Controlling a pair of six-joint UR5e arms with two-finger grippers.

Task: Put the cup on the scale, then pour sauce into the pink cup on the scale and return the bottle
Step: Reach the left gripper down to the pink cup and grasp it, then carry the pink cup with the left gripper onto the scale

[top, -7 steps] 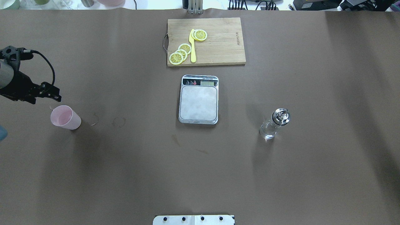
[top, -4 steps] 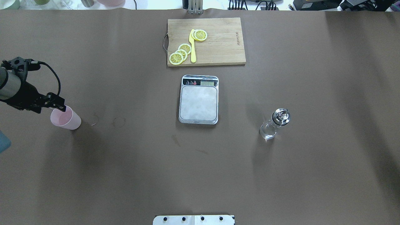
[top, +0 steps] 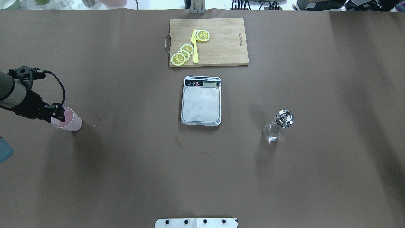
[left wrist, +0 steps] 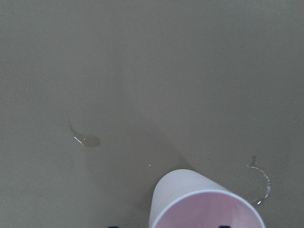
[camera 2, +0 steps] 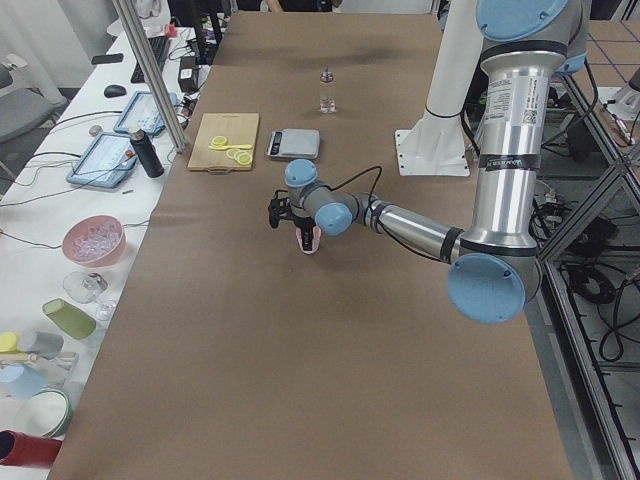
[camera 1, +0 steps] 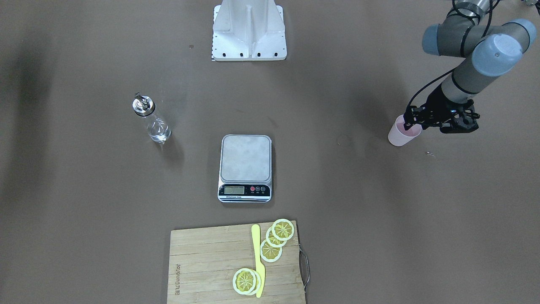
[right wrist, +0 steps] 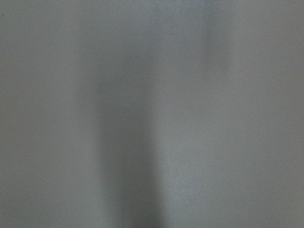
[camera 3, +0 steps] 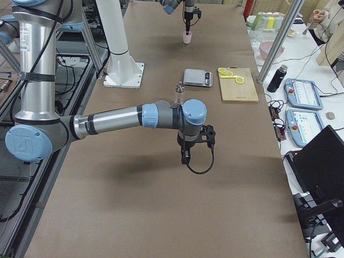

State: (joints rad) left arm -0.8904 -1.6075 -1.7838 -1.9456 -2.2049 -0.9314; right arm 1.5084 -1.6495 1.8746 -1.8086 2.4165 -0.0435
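Note:
The pale pink cup [top: 72, 121] stands upright on the brown table at its left end, also in the front view [camera 1: 400, 136] and at the bottom of the left wrist view [left wrist: 204, 204]. My left gripper [top: 59, 116] is open and points down over the cup's rim, with one fingertip outside the wall and one over the opening. The scale [top: 201, 104] sits at the table's middle with a bare platform. The glass bottle [top: 277, 126] with clear sauce and a metal spout stands to the scale's right. My right gripper [camera 3: 185, 156] shows only in the exterior right view, high above the table, so I cannot tell whether it is open or closed.
A wooden cutting board [top: 221, 44] with lemon slices [top: 183, 53] and a yellow knife [top: 195, 47] lies beyond the scale. Small wet marks [left wrist: 88, 140] are on the table by the cup. The robot base plate [top: 196, 223] is at the near edge.
My left gripper has moved toward the robot and down, from beside the cup to over its rim. The cup, scale and bottle have not moved.

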